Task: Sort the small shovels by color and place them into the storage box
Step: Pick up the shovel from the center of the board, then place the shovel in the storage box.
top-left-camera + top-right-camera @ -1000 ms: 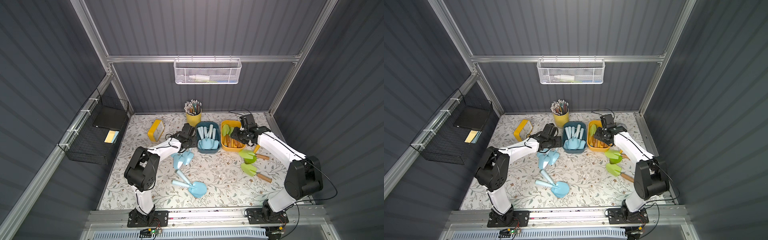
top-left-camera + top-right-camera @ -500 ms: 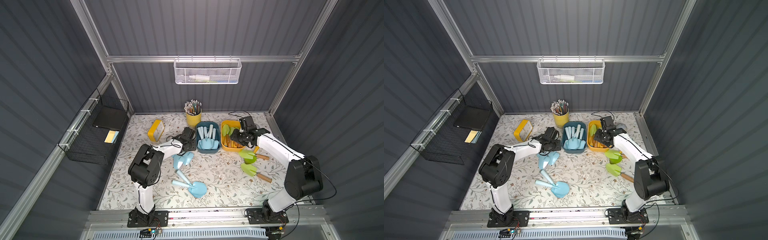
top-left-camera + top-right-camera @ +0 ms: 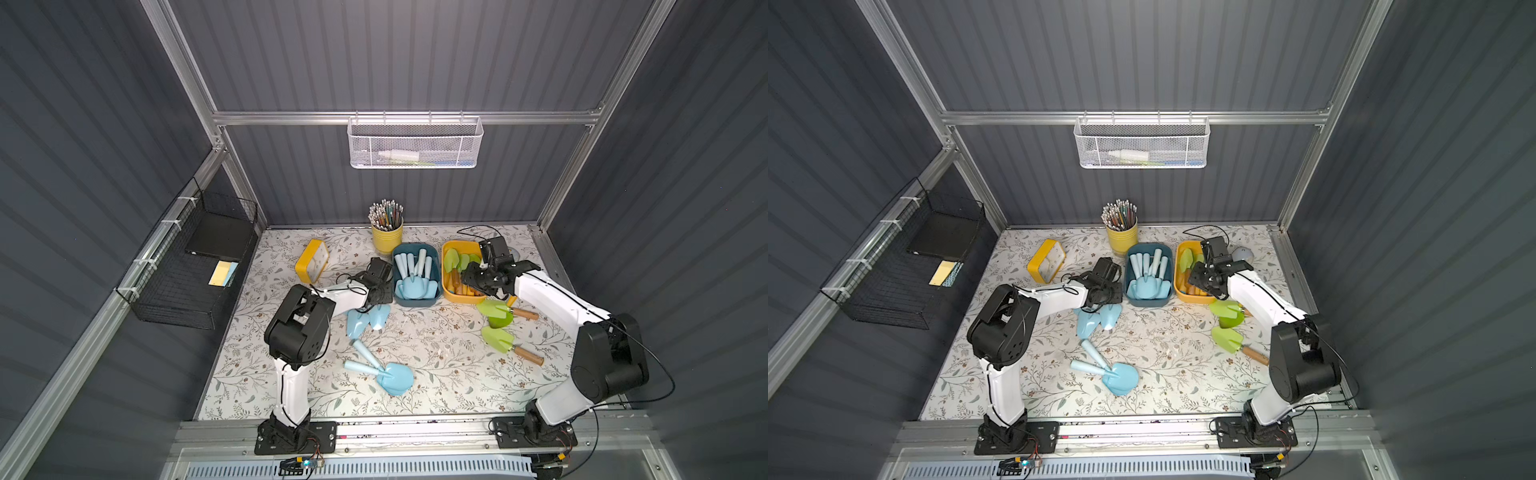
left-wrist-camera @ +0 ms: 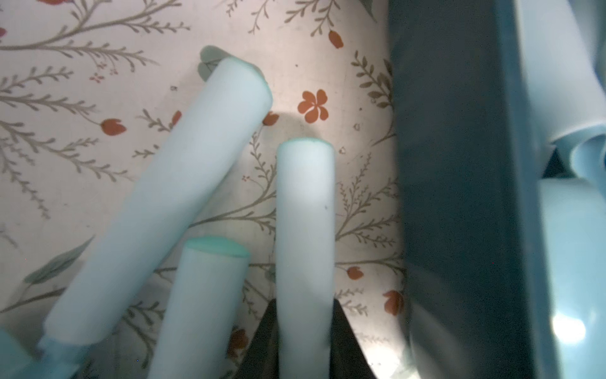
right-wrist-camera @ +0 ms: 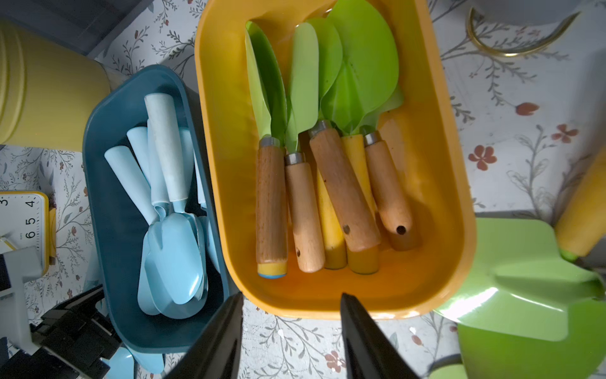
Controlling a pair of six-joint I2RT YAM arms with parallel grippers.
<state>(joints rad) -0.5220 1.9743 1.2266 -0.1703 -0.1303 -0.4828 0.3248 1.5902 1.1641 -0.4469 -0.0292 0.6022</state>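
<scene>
My left gripper (image 4: 305, 306) is shut on the handle of a pale blue shovel (image 4: 305, 213) lying on the mat beside the blue storage box (image 4: 459, 197). Two more pale blue handles (image 4: 183, 183) lie next to it. In a top view the left gripper (image 3: 376, 286) sits over three loose blue shovels (image 3: 365, 322); two others (image 3: 386, 374) lie nearer the front. The blue box (image 3: 415, 303) holds several blue shovels. My right gripper (image 5: 290, 303) stands open and empty by the near rim of the yellow box (image 5: 436, 197), which holds several green shovels (image 5: 328, 98). Three green shovels (image 3: 498, 313) lie on the mat.
A yellow pencil cup (image 3: 386, 239) stands behind the boxes and a yellow clock (image 3: 311, 259) to their left. A grey round object (image 3: 515, 252) sits at the back right. A black wire basket (image 3: 187, 266) hangs on the left wall, a white mesh basket (image 3: 415, 143) on the back wall.
My left gripper has closed from open onto the blue handle, and its arm has folded in closer. The right gripper has barely moved and stays open.
</scene>
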